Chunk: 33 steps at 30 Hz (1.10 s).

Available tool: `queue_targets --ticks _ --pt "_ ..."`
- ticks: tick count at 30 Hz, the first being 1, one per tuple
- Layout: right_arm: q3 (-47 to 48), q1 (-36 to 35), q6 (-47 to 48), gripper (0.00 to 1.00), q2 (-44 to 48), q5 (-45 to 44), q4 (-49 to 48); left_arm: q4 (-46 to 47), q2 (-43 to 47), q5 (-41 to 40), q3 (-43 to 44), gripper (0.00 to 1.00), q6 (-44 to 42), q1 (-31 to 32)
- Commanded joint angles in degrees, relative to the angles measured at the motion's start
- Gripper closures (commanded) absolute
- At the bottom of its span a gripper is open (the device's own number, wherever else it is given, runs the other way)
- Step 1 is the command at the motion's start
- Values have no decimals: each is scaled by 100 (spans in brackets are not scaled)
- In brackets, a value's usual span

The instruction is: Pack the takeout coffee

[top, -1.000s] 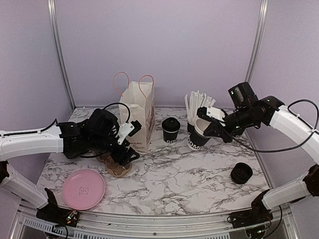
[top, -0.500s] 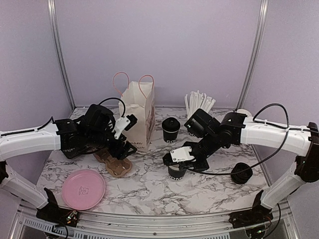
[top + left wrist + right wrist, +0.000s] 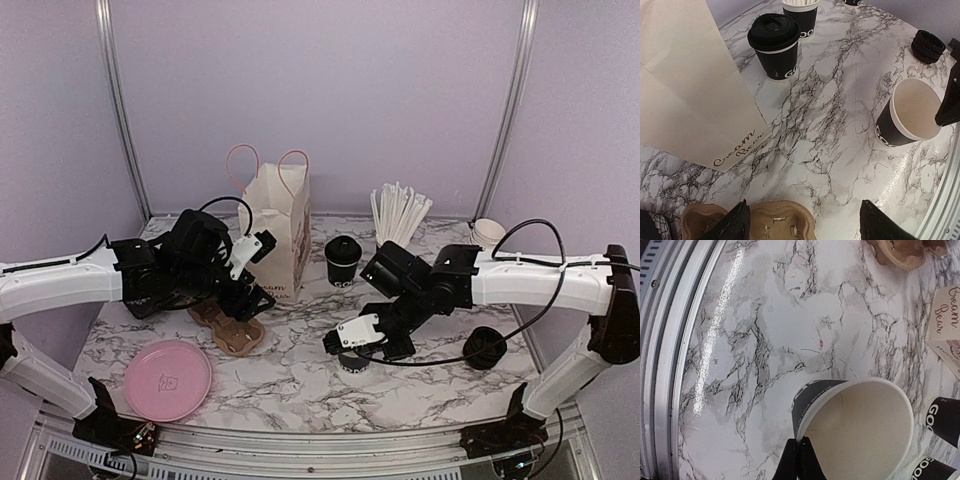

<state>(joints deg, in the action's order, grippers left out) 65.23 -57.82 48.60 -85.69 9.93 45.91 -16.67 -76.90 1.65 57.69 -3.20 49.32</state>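
Black paper with white lettering and a black plastic lid: the takeout coffee (image 3: 343, 260) stands upright on the marble table (image 3: 430, 395). In the top view it is at 3 o'clock of the cream paper bag (image 3: 280, 225), close by but not touching it. A cup of white straws (image 3: 800, 15) stands beside it, at about 2 o'clock.

My right gripper (image 3: 357, 343) is at 6 o'clock of the coffee, apart from it. Its fingers (image 3: 799, 460) are pinched together on the rim of an open cup (image 3: 860, 432), black outside and cream inside. I cannot tell whether that cup's base rests on the table. A short stack of black lids (image 3: 485, 347) lies at 3 o'clock of this gripper.

My left gripper (image 3: 804, 212) is spread wide and holds nothing. It hangs over the edge of a brown pulp cup carrier (image 3: 775, 222), at 6 o'clock of the bag. A pink plate (image 3: 168, 380) lies at 7 o'clock of the carrier.
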Motion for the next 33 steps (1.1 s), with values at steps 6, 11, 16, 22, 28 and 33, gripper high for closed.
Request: queue_targets --ticks 6,11,16,22,28,33 --pt "166 -141 283 74 53 156 320 -119 -61 107 155 24 -21 -28" --pt "414 146 356 58 469 259 704 -122 -95 134 163 24 -36 -28" --pt "-103 1098 154 60 1173 326 511 -161 -106 145 173 24 -40 -28" --pt "-889 3167 196 51 1922 376 880 -185 -147 177 202 24 -56 -28" --pt "-1317 4730 629 45 2353 385 1439 -244 -234 195 247 23 -65 -23" --pt "-1475 5192 866 44 2250 275 2212 -268 -255 195 251 23 -84 -27"
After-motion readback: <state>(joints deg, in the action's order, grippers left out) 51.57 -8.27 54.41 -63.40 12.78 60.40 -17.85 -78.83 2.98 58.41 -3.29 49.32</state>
